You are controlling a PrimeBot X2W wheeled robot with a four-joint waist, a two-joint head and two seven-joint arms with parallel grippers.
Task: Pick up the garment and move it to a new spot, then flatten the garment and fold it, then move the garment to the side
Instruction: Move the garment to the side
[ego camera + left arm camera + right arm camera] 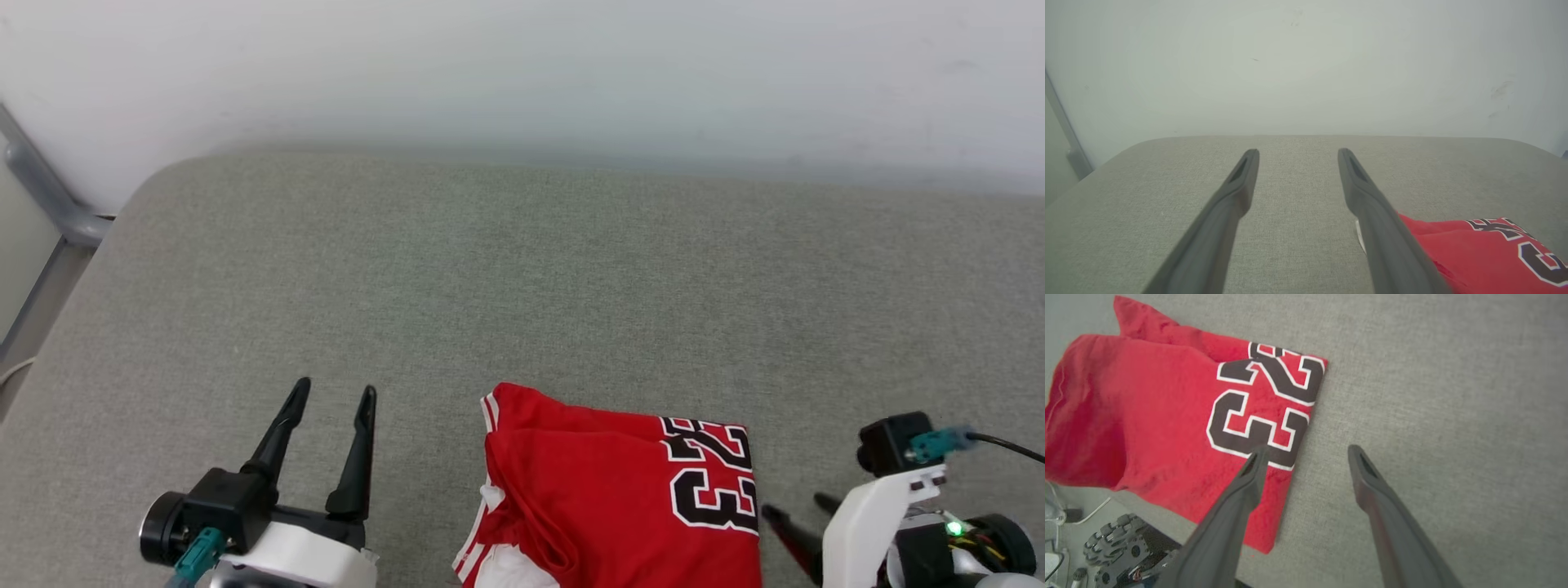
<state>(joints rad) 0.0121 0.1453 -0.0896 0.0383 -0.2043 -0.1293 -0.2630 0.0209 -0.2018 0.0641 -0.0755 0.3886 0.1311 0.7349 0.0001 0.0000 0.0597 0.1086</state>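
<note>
Garment (612, 490) seen folded, laid on grey padded surface (522, 269) at robot's near side, between grippers. Left gripper (335, 386) held wide apart, empty, beside garment. Right gripper (1307, 450) spread wide, empty, at garment's numbered edge.

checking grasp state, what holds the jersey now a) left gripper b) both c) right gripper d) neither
d: the jersey lies folded on the pad, and the left gripper and right gripper are both open, clamping nothing.
</note>
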